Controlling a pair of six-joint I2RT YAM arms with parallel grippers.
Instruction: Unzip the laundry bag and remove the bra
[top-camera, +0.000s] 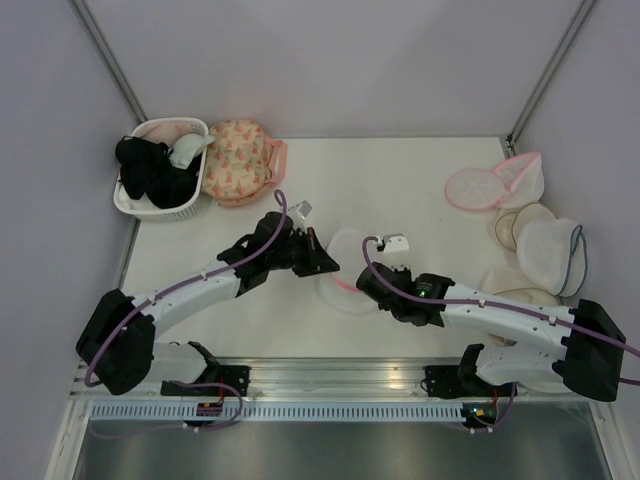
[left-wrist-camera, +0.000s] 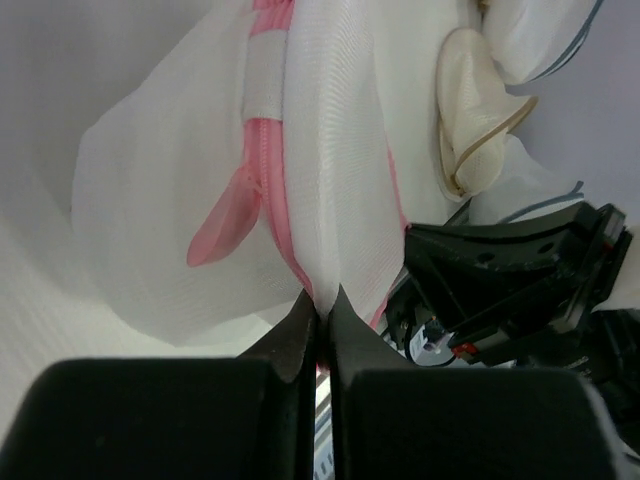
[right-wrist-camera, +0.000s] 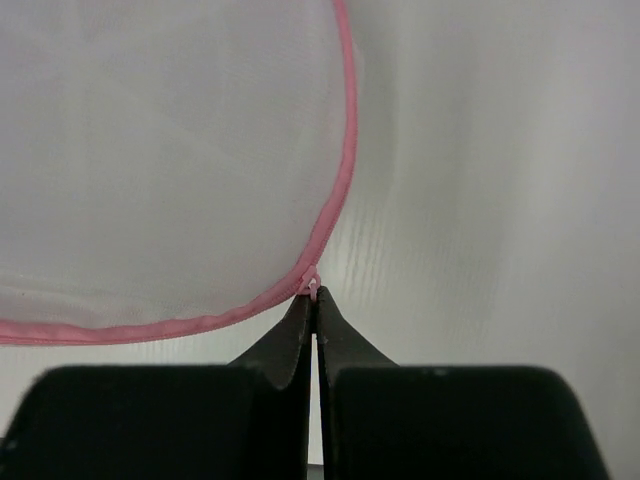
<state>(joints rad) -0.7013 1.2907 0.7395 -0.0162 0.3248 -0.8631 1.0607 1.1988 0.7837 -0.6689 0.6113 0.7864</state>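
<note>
The laundry bag (top-camera: 345, 268), white mesh with a pink rim, is held up over the table's middle between both grippers. My left gripper (top-camera: 325, 262) is shut on a fold of its mesh (left-wrist-camera: 325, 200) next to the pink zipper (left-wrist-camera: 268, 170). My right gripper (top-camera: 368, 283) is shut on the small pink zipper pull (right-wrist-camera: 314, 290) at the bag's rim (right-wrist-camera: 345, 150). The bra is hidden; only white mesh (right-wrist-camera: 160, 150) shows in the right wrist view.
A white basket (top-camera: 135, 200) with black garments stands at the back left, next to a peach floral bag (top-camera: 238, 160). Another pink-rimmed mesh bag (top-camera: 495, 183) and white blue-trimmed bags (top-camera: 548, 250) lie at the right, with cream cups (left-wrist-camera: 470, 110).
</note>
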